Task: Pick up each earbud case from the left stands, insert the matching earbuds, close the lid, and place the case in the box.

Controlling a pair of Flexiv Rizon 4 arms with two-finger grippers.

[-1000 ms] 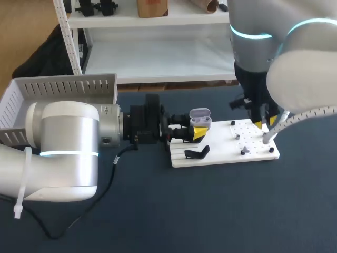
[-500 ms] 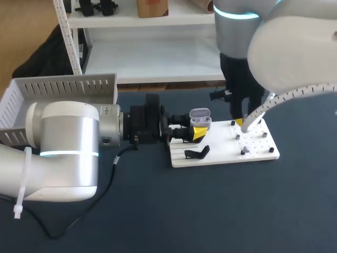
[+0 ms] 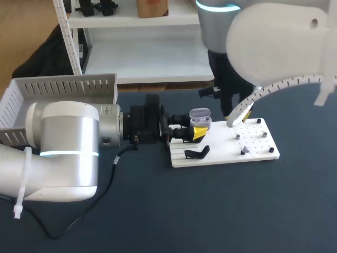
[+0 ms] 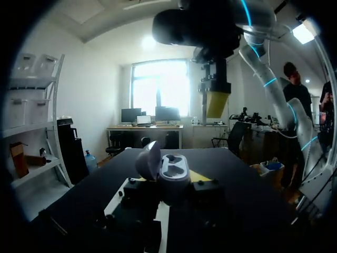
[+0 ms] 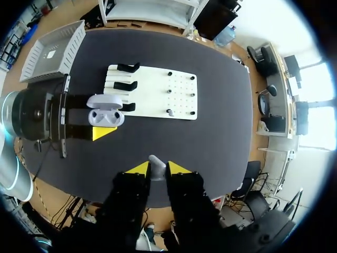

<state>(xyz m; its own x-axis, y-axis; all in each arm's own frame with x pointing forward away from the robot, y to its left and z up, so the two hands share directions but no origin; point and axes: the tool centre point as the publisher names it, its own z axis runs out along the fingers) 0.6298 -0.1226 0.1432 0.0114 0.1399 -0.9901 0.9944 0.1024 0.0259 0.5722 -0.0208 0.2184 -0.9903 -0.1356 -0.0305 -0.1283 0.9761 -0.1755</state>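
Case: our left fingers point(image 5: 103, 133) are clamped on the case point(image 5: 103, 115), lid up, pockets facing upward, just beside the white board point(image 5: 152, 87).
Earbud: our right fingers point(image 5: 138, 168) pinch an earbud point(image 5: 157, 171) high over the table point(image 5: 221, 105).
Relation: from the right fingers, the case lies below and ahead, toward our left side; we judge the earbud must travel that way.

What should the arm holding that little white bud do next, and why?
Probably carry the earbud over the open earbud case and lower it into a socket. The right claw pinches the earbud well away from the case. The left claw holds the case with its lid up, and its sockets look empty.
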